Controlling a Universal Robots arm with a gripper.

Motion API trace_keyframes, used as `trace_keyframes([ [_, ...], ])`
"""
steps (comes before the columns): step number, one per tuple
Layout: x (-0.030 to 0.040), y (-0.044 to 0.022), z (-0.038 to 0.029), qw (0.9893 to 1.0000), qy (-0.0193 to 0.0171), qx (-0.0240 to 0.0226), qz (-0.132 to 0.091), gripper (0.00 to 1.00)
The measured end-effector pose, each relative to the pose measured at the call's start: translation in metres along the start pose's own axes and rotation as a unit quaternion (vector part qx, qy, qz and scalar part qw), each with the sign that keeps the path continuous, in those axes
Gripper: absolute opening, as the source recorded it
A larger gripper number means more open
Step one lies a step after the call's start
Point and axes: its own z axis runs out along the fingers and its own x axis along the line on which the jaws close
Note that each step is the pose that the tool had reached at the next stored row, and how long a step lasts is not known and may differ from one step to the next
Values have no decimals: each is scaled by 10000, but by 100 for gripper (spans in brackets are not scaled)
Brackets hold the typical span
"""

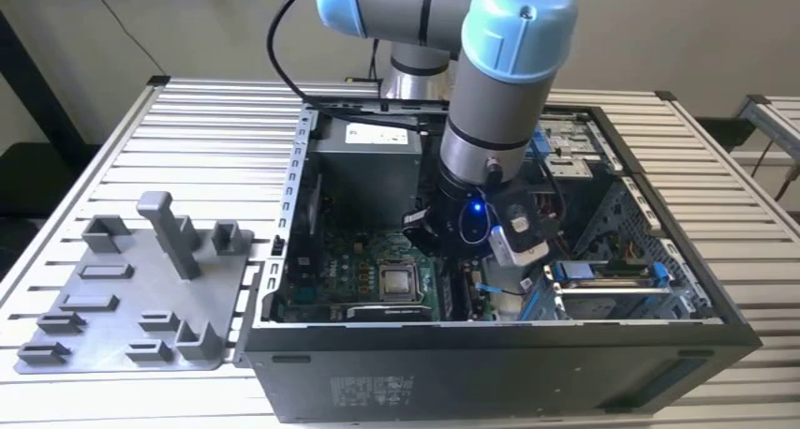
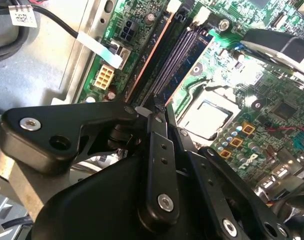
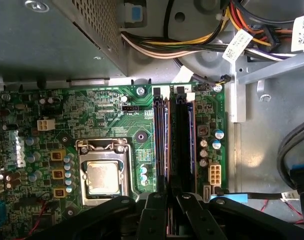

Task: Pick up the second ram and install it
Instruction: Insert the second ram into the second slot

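While I held the gripper [image 3: 167,212] low over the motherboard's memory slots [image 3: 178,145], it was pinched narrow on the second ram [image 3: 168,220], edge-down beside the processor socket [image 3: 103,172], apparently for seating.

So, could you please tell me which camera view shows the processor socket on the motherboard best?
The first wrist view: the processor socket faces the camera whole, its metal frame unobstructed. In the second wrist view it appears slanted, beside the tool's linkage. In the exterior view it sits small, deep inside the computer case.
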Motion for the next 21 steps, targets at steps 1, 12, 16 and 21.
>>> trace_keyframes([
  [1,0,0,0,10000,0,0,0,14],
  [12,0,1,0,10000,0,1,-21,14],
  [16,-1,1,-1,9999,-5,1,-105,14],
  [21,-3,1,-2,9998,-18,4,-207,14],
])
